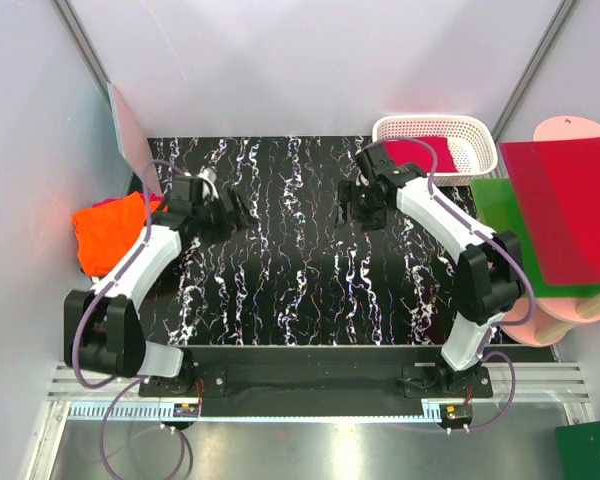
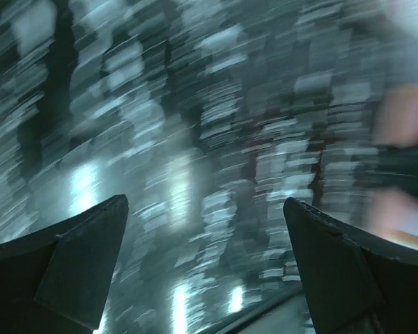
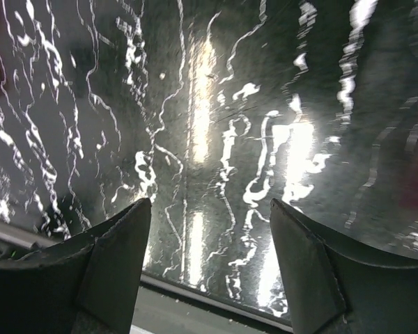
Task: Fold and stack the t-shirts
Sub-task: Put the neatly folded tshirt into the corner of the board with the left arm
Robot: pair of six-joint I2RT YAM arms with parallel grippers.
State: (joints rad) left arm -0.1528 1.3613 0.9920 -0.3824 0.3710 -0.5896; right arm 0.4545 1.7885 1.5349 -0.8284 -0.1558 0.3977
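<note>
- Your left gripper (image 2: 203, 209) has its jaws spread wide with nothing between them. The left wrist view shows mostly the black marbled mat (image 1: 300, 290) below it, badly smeared by blur.
- From above, that gripper sits over the far left part of the mat and points right.
- The orange t-shirt (image 1: 110, 232) lies in a crumpled heap off the mat's left edge. The left forearm passes along the shirt's right side, and you cannot tell from above whether they touch. The fingers are clear of the shirt.
- Your right gripper (image 3: 210, 205) also has its jaws parted fairly wide and empty, with bare mat showing between the fingers.
- From above, it hangs over the far middle-right of the mat and faces left toward the other gripper. The two are well apart.
- A crimson t-shirt (image 1: 420, 155) lies bunched in the white basket (image 1: 435, 122) at the far right corner, just behind the right arm's wrist.
- Right of the mat, a red sheet (image 1: 570, 210) lies over a green sheet (image 1: 495, 205), with pale pink boards (image 1: 570, 128) under and behind them.
- A thin pale panel (image 1: 130, 125) stands tilted at the far left, behind the orange t-shirt.
</note>
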